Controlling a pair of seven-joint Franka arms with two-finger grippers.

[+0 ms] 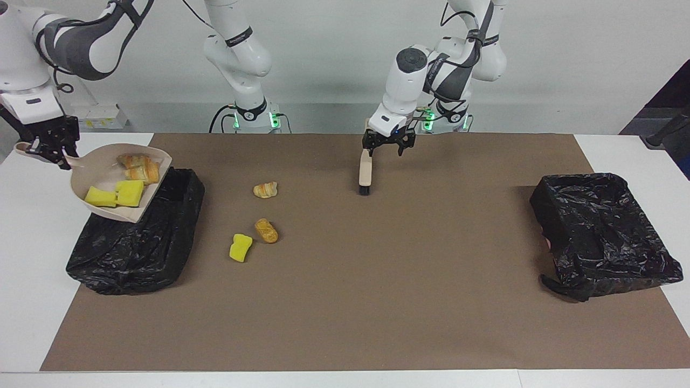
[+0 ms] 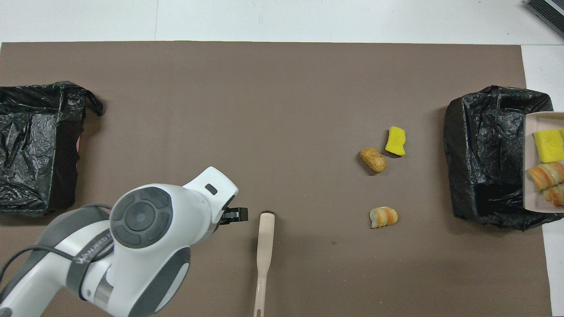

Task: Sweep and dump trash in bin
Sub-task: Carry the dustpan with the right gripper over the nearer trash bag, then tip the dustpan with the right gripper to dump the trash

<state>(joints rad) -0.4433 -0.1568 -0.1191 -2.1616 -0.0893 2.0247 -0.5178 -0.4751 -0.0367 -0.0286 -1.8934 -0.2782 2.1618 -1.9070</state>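
My right gripper [image 1: 47, 148] is shut on the handle of the beige dustpan [image 1: 102, 167] and holds it tilted over the black-lined bin [image 1: 135, 242] at the right arm's end. In the pan lie two yellow sponge pieces [image 1: 116, 195] and bread chunks [image 1: 140, 168]; the pan's edge shows in the overhead view [image 2: 531, 185]. Three bits of trash lie on the brown mat: a bread chunk [image 1: 265, 189], another [image 1: 266, 230], and a yellow sponge [image 1: 240, 247]. My left gripper [image 1: 385, 150] is open, well above the table and to the left of the beige brush [image 1: 365, 172], which lies on the mat.
A second black-lined bin [image 1: 604, 237] stands at the left arm's end of the table. The brown mat [image 1: 377, 302] covers most of the white table. The brush's black bristles [image 2: 267, 214] point away from the robots.
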